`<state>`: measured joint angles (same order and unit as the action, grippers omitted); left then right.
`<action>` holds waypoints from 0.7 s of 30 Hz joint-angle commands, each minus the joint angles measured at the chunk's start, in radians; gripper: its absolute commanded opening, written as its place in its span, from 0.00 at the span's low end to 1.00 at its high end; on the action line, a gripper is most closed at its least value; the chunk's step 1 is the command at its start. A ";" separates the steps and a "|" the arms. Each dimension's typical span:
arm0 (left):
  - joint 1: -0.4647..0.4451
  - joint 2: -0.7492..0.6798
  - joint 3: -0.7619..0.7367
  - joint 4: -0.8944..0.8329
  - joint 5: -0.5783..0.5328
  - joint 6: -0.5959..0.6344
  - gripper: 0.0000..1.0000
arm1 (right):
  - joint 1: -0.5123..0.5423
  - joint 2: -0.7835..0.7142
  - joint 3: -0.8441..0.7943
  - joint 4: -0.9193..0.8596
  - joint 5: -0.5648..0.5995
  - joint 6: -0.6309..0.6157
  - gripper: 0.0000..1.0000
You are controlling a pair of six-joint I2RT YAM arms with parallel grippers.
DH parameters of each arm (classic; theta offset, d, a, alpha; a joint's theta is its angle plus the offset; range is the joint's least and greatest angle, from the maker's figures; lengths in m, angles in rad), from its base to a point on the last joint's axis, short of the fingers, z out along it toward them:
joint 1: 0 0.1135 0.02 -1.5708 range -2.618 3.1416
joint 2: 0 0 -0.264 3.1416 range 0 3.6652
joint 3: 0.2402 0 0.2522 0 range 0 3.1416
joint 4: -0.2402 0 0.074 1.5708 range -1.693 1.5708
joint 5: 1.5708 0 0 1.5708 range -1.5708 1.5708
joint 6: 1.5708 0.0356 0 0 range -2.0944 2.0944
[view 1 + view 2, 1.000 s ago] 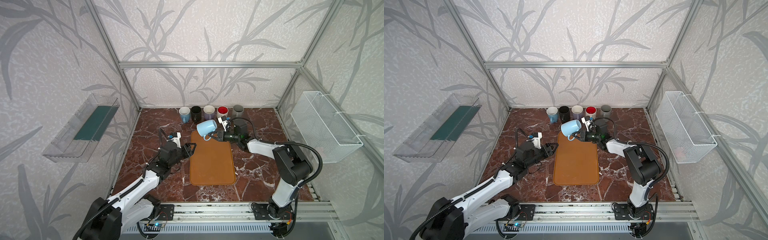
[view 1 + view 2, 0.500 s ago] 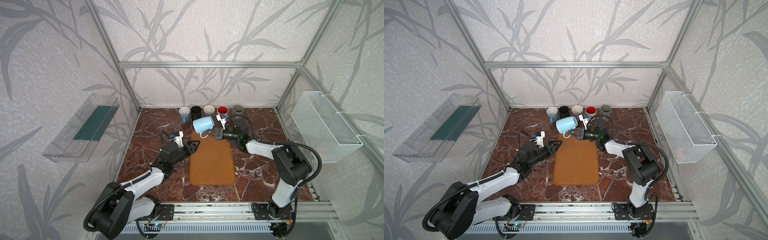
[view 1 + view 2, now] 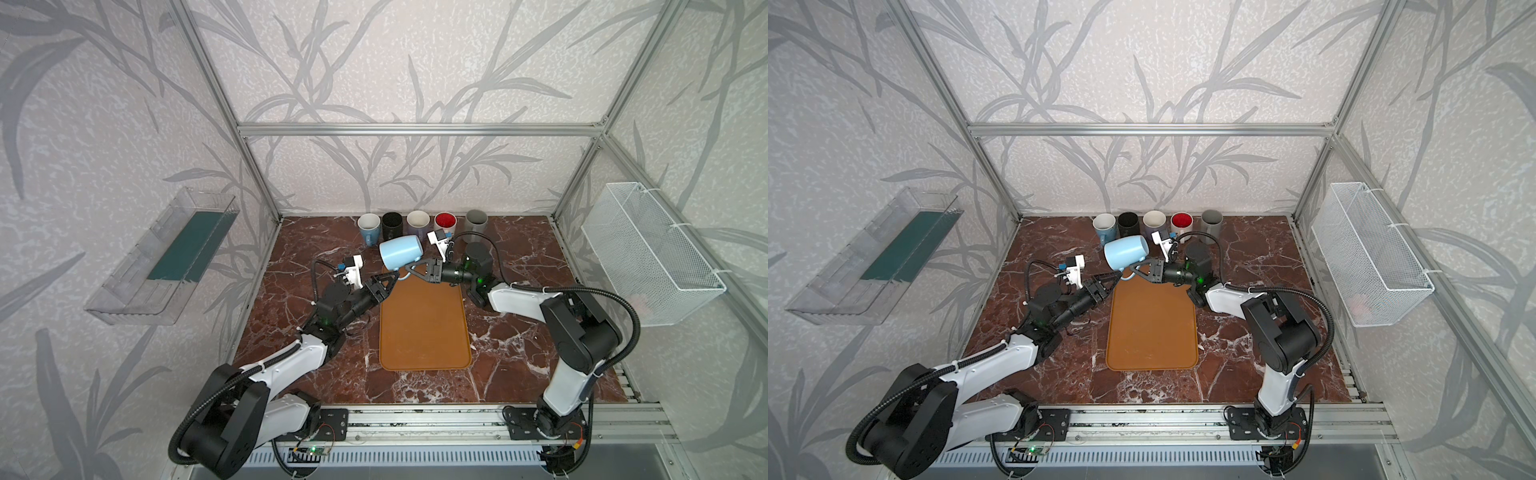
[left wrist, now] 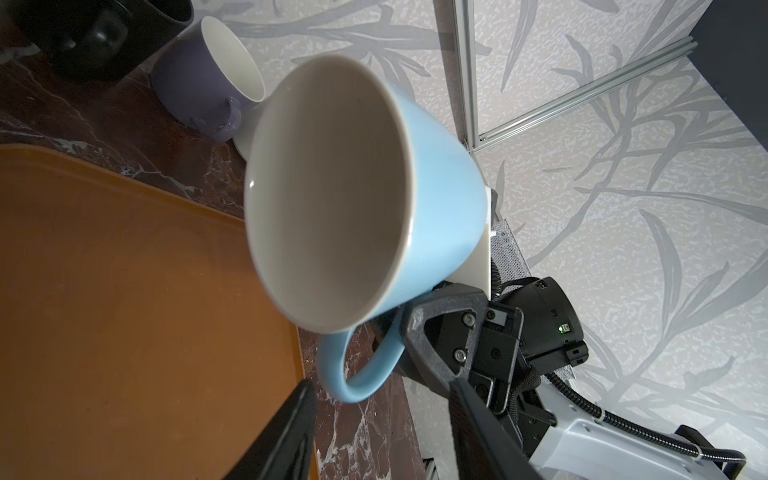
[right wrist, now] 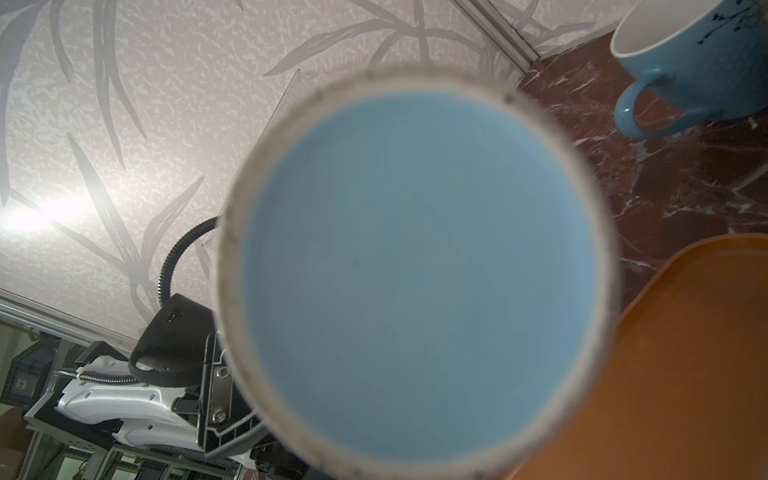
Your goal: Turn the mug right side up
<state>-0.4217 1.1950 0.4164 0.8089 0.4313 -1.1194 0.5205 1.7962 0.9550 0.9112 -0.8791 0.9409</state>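
Right claw (image 3: 410,269) is closed narrow on the handle (image 4: 353,392) of the light blue mug (image 3: 401,251). Mug is off the table (image 3: 519,365), held just above centre in both top views, over the far short edge of the orange mat (image 3: 424,328). Mug is tilted nearly onto its side: mouth faces lower left toward the left arm, base faces right toward the right arm. Left wrist view looks straight into the cream interior; the handle hangs below the rim with a dark finger (image 4: 419,328) of the right claw clamped against it. Right wrist view is filled by the blurred blue base with its pale ring. Left claw (image 3: 390,281) is about half open and holds nothing, tips just beside the handle at its lower left; contact cannot be told. Upright in a row along the back edge of the table, top centre of frame: blue mug (image 3: 369,227), black mug (image 3: 392,224), lilac mug (image 3: 417,221), red-lined mug (image 3: 445,222), grey mug (image 3: 476,221).
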 commanded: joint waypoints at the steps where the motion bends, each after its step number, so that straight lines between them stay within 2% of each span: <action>1: 0.011 0.003 -0.011 0.067 0.027 -0.030 0.54 | 0.011 -0.052 0.001 0.149 -0.021 0.016 0.00; 10: 0.028 0.014 -0.006 0.102 0.070 -0.048 0.54 | 0.030 -0.031 -0.011 0.273 -0.010 0.108 0.00; 21: 0.035 0.000 -0.004 0.147 0.093 -0.051 0.53 | 0.056 -0.027 -0.003 0.302 -0.011 0.131 0.00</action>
<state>-0.3923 1.2030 0.4160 0.8814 0.4896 -1.1488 0.5652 1.7962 0.9398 1.0817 -0.8822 1.0756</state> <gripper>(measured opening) 0.531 0.156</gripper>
